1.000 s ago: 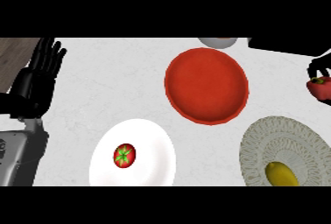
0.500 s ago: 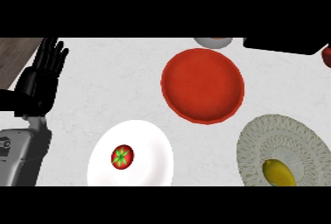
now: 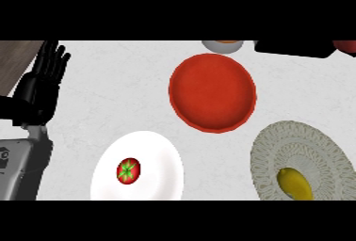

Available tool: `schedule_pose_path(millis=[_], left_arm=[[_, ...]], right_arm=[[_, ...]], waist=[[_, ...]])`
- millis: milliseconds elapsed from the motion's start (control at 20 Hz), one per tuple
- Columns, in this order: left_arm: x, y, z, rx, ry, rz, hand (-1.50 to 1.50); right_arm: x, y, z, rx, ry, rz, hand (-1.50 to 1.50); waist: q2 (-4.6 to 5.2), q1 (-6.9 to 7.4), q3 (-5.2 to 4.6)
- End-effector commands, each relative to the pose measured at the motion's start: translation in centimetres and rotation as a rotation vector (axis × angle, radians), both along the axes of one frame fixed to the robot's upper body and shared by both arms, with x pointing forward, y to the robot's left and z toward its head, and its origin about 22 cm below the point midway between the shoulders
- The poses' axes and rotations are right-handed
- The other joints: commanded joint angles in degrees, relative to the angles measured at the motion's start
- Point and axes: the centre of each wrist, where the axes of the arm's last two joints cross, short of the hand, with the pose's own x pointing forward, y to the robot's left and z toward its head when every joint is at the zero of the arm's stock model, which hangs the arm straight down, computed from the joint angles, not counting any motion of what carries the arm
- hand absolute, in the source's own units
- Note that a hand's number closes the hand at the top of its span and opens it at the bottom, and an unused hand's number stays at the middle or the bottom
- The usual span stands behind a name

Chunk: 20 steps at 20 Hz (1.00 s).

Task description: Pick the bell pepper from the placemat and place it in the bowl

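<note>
Red and empty, the bowl (image 3: 212,92) sits at the middle of the pale desk (image 3: 125,80) in the head view. Near the top right corner a dark shape carries a red object (image 3: 345,45), too cropped to tell. Left hand (image 3: 43,84) rests open at the left edge, fingers straight up. A yellow fruit (image 3: 295,183) lies on the woven placemat (image 3: 295,141); a tomato (image 3: 128,170) sits on the white plate (image 3: 149,150).

the right hand, seen at the right edge with a red object a second ago, no longer shows. the red object (image 3: 345,45) now sits at the top right corner, mostly cut off. the red bowl (image 3: 212,92), white plate (image 3: 149,153) and woven placemat (image 3: 295,148) lie slightly further left in view.
</note>
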Motion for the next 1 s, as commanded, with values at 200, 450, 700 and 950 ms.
schedule_pose_path(millis=[200,450,700,950], left_arm=[[-0.4,0.3,-1.3,0.009,0.031,0.026,0.0],[-0.6,1.7,-0.6,-0.004,0.013,0.04,0.0],[-1.3,2.4,-1.2,-0.001,0.036,0.068,0.0],[-2.0,2.6,-1.2,0.009,0.01,0.063,0.0]], right_arm=[[2.2,4.9,2.5,0.11,0.212,0.323,1.5],[3.6,9.8,3.1,0.028,0.262,0.375,1.5],[4.6,15.3,1.9,-0.04,0.322,0.439,1.5],[4.9,19.2,-1.6,-0.09,0.374,0.467,1.5]], waist=[[-0.6,-1.27,-0.15],[-0.89,-1.94,-0.21],[-1.54,-3.61,-0.23],[-1.54,-3.88,-0.21]])
